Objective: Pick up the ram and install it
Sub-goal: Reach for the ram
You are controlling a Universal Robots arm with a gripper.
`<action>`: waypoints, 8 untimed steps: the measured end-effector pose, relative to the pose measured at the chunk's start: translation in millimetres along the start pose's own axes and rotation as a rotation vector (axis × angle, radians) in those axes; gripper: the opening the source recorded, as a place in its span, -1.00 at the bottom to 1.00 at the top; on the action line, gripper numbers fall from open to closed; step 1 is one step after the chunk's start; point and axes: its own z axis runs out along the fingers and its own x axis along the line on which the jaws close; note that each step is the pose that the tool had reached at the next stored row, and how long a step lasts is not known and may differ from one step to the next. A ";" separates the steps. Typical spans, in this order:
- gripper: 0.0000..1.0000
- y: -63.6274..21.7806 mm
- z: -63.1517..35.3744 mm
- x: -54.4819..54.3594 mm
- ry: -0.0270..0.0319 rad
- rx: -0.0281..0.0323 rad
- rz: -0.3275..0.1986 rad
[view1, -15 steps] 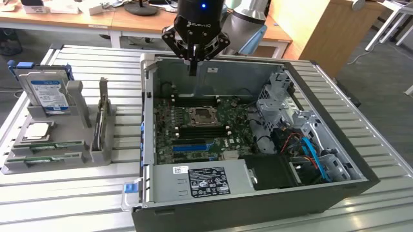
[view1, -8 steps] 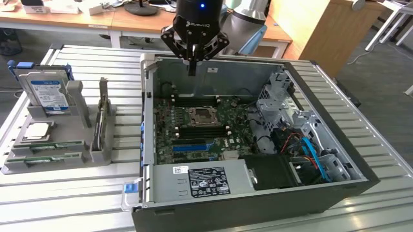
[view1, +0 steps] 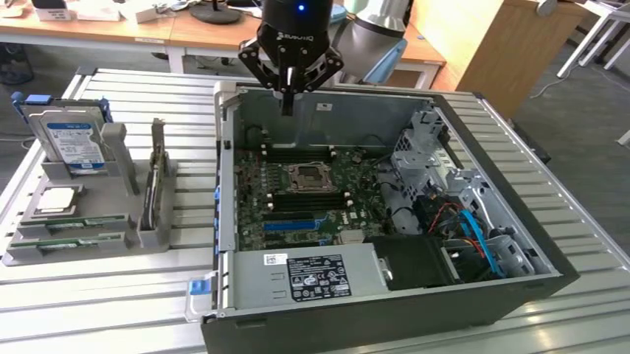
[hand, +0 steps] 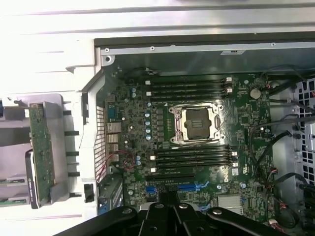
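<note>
Bright, even overhead room light leaves a soft sheen on the slatted metal counter [view1: 591, 221] and mild shadow inside the open computer case [view1: 364, 122], while the wrist view washes the counter beside the case to white glare, the motherboard [hand: 197, 123] evenly lit, the hand [hand: 170, 216] a dark silhouette.

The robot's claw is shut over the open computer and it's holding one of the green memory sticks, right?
Not quite. The claw is shut over the open computer, but it holds nothing. The exterior view shows the green memory sticks lying in the gray holder beside the computer, on the exterior view's left.
</note>
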 end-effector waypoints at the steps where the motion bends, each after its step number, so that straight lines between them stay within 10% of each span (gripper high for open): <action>1: -0.79 -0.1 0.0 0.9 0.0000 0.0000 0.000; 8: -0.79 -0.8 -0.1 10.2 0.0000 0.0000 0.000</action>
